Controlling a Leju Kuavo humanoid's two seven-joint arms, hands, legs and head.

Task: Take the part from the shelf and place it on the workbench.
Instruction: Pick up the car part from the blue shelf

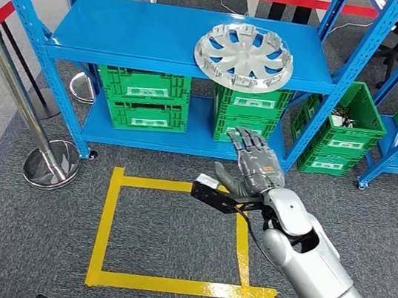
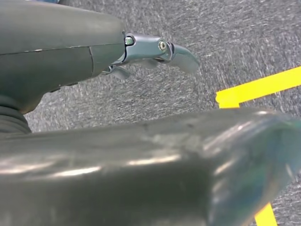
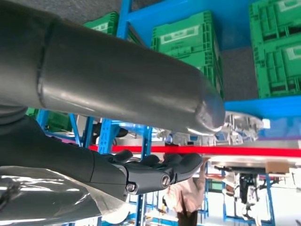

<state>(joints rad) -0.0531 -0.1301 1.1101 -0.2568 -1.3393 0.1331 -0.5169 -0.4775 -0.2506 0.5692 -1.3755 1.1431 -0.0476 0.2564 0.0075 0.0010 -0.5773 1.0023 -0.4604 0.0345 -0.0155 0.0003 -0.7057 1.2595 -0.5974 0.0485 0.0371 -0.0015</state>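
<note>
the silver hubcap (image 1: pixel 244 55) lies flat on the blue shelf (image 1: pixel 134 34), well above the right hand (image 1: pixel 250 164), whose empty fingers (image 1: pixel 243 139) are spread.

Green crates (image 1: pixel 146 100) sit on the lower level, near a yellow tape square (image 1: pixel 172 235) on grey carpet.

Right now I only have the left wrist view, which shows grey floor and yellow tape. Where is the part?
Observer: The silver wheel cover lies flat on the top level of the blue shelf, near its front edge.
Operator: Is the right hand on it?
Observer: No. The right hand hovers below it, fingers spread, holding nothing.
Operator: What sits under that level?
Observer: Green crates, on the lower level.
</note>
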